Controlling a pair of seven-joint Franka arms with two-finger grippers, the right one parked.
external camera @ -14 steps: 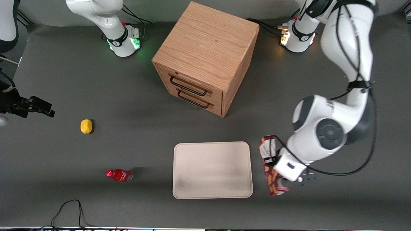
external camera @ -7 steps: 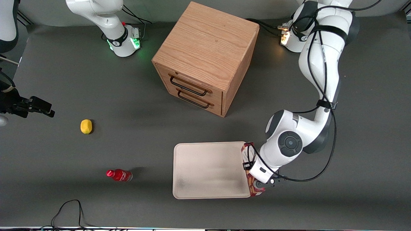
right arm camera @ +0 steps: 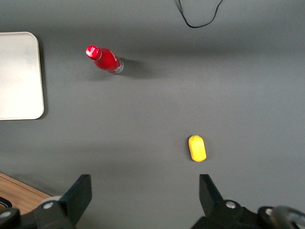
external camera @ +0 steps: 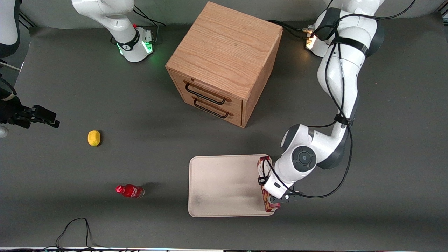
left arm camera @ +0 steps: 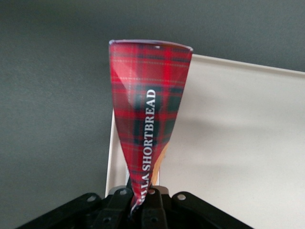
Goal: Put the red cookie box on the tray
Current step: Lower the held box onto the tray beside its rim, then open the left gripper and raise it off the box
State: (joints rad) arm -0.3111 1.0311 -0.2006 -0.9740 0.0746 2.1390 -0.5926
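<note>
The red cookie box (external camera: 263, 185) is a slim carton printed in a dark red and green tartan, with white lettering down one face; the readable part says "LA SHORTBREAD" (left arm camera: 149, 138). One end carries a white label and a tan cookie picture shows near the end closest to the front camera. In the left wrist view the carton narrows sharply toward the grip, looking pinched or creased there.

The gripper (external camera: 271, 196) holds the box: its black fingers (left arm camera: 151, 205) are closed against the narrow end of the carton, clamping it between them. The box hangs over the edge of the tray (external camera: 224, 185) that faces the working arm's end of the table, lying along that short side. Whether it touches the tray's surface cannot be told.

The tray is a flat, matte, cream-white rectangle with rounded corners and a low rim, faintly smudged grey near the corner closest to the front camera.

Farther from the front camera than the tray stands a wooden drawer cabinet (external camera: 224, 63), a light-oak block with visible grain and two thin black wire handles. Toward the parked arm's end from the tray lie a small red bottle (external camera: 130, 191) and, farther still, a rounded yellow lemon (external camera: 93, 137), all on the dark grey matte table (external camera: 70, 210).
</note>
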